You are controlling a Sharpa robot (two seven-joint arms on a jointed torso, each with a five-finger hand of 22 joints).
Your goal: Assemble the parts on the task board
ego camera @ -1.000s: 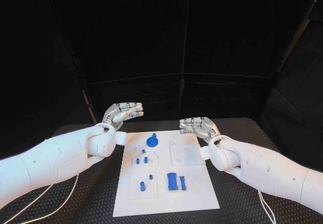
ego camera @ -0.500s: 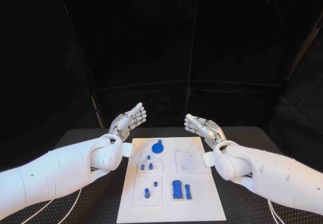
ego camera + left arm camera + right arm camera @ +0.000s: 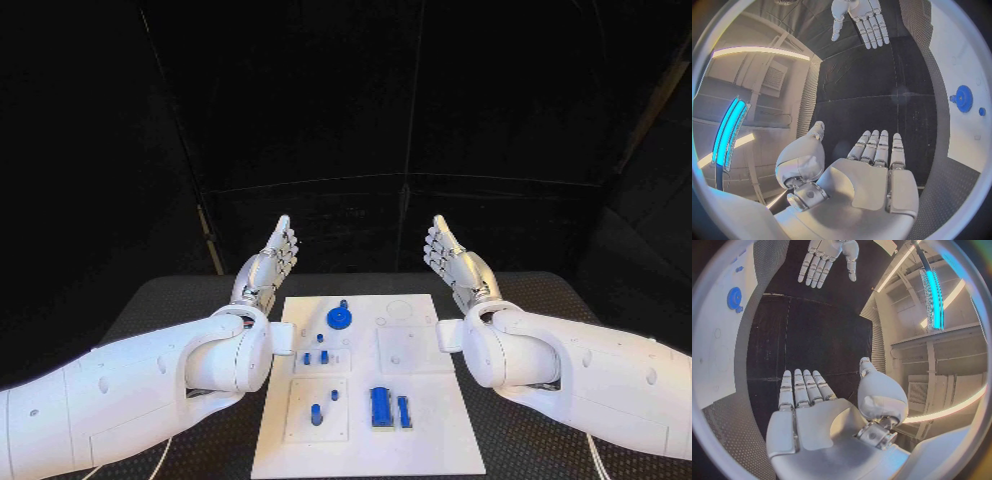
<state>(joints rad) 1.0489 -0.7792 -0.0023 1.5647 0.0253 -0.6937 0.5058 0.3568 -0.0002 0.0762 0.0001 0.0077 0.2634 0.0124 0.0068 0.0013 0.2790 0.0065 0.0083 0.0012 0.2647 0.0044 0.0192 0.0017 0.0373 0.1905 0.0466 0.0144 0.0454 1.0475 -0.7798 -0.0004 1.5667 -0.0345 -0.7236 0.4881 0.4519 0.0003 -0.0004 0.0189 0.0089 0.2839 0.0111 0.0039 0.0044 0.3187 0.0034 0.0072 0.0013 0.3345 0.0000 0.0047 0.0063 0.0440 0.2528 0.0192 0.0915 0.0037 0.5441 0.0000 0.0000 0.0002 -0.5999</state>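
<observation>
The white task board (image 3: 433, 440) lies in the middle of the black table. On it are a blue gear (image 3: 339, 318) near the far end, small blue pegs (image 3: 315, 357) in the middle, and two blue blocks (image 3: 389, 407) at the near right. My left hand (image 3: 271, 258) is raised above the board's far left corner, fingers straight and together, holding nothing. My right hand (image 3: 453, 256) mirrors it above the far right corner, flat and empty. The left wrist view shows the left hand's flat palm (image 3: 870, 177), the gear (image 3: 964, 98) and the right hand (image 3: 862, 20) opposite.
The black table mat (image 3: 173, 300) extends on both sides of the board. Dark curtains stand behind the table. The right wrist view shows the right hand's palm (image 3: 811, 422), the left hand (image 3: 823, 257) and the blue gear (image 3: 734, 298).
Both hands have gone from curled to flat, with fingers straightened and pointing up and away. The camera view has shifted, so the board sits differently in the picture.
</observation>
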